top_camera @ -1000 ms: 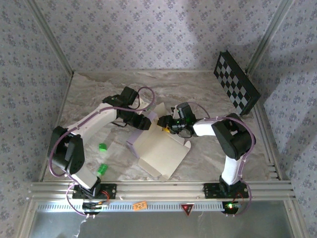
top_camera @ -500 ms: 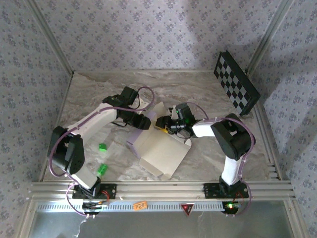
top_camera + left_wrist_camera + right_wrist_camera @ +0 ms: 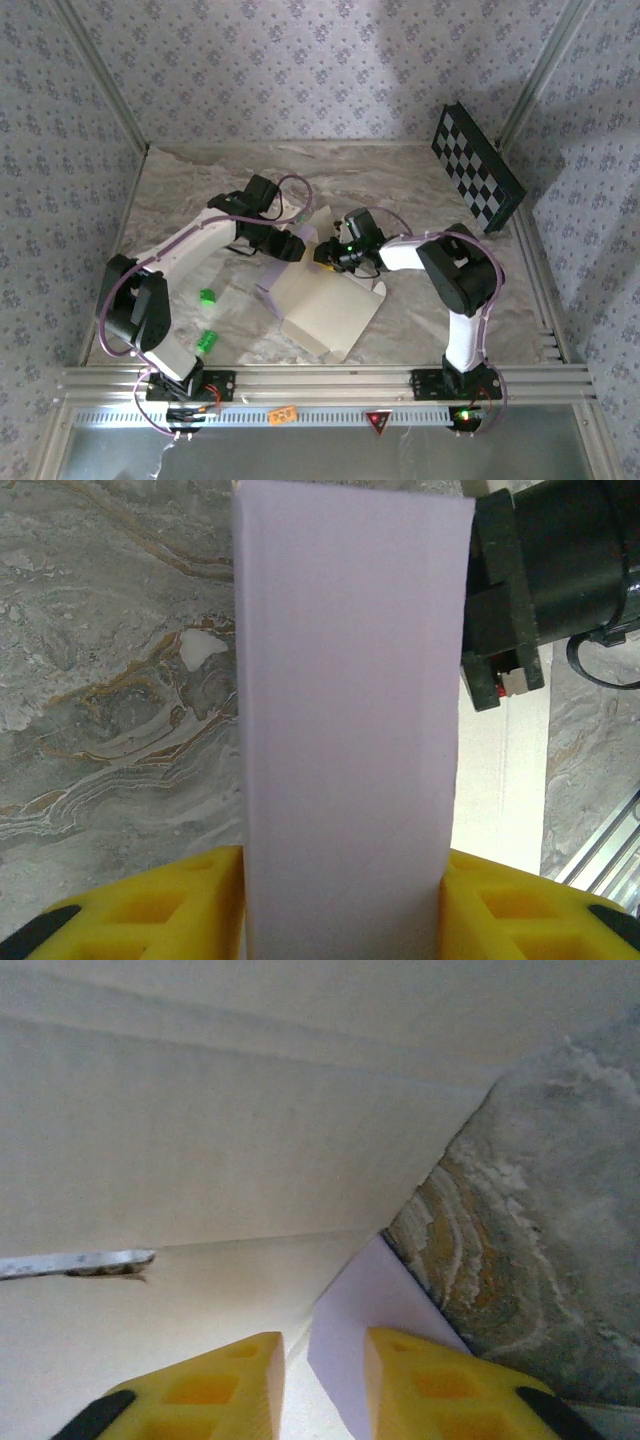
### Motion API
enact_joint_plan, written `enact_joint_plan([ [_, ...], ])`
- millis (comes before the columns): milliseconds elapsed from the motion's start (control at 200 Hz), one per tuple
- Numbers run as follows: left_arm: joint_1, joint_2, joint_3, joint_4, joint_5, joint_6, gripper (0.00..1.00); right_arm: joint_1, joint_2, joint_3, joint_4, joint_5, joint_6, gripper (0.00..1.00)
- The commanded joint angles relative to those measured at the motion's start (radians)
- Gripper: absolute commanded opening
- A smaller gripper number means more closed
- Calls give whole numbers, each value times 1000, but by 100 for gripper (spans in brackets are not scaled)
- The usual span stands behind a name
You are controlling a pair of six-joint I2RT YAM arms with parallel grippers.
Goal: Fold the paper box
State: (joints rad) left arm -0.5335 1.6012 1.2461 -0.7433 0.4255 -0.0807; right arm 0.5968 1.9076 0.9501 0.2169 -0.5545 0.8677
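The paper box (image 3: 328,308) lies half-folded mid-table, cream inside face up, with a lavender side wall at its left. My left gripper (image 3: 296,247) is at its far left corner, shut on an upright lavender panel (image 3: 350,710) that fills the whole gap between the yellow fingers (image 3: 150,910). My right gripper (image 3: 326,253) faces it from the right, at the box's far edge. In the right wrist view its fingers (image 3: 440,1380) stand a narrow gap apart. A lavender flap corner (image 3: 375,1305) sits between them, and the cream board (image 3: 200,1160) rises just ahead.
A black-and-white checkerboard panel (image 3: 477,168) leans at the back right wall. Two small green pieces (image 3: 207,297) (image 3: 208,342) lie left of the box near the left arm's base. An aluminium rail (image 3: 320,380) runs along the near edge. Patterned walls enclose the marble tabletop.
My right gripper has slid left to the box's far edge and its jaws have narrowed around the flap corner. The left gripper keeps its hold and has not moved.
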Motion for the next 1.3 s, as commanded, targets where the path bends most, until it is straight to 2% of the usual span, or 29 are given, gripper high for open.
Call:
enact_joint_plan([
  [0, -14, -9, 6, -8, 4, -16, 47, 33, 21, 52, -266, 152, -81, 21],
  [120, -16, -11, 5, -7, 4, -19, 47, 52, 37, 76, -362, 244, -88, 8],
  [265, -26, -10, 2, -7, 1, -24, 47, 91, 84, 128, -466, 334, -114, 0],
  [435, -36, -15, -4, -5, -8, -27, 47, 119, 121, 122, -465, 348, -93, 0],
  [610, -59, -13, 7, -31, -46, 6, 47, 117, 12, 89, -413, 324, -121, 0],
  [735, -76, -16, 13, -47, -66, 27, 47, 107, -121, 87, -428, 329, -200, 14],
  [860, -90, -30, 7, -47, -66, 58, 47, 93, -244, 51, -458, 320, -231, 24],
  [1089, -113, -32, 9, -57, -77, 97, 48, 29, -421, -21, -510, 278, -375, 31],
  [1189, -125, -28, 10, -63, -82, 110, 48, -8, -492, -31, -538, 278, -499, 33],
  [1294, -134, -27, 16, -71, -77, 124, 48, -68, -540, -42, -532, 200, -666, 41],
])
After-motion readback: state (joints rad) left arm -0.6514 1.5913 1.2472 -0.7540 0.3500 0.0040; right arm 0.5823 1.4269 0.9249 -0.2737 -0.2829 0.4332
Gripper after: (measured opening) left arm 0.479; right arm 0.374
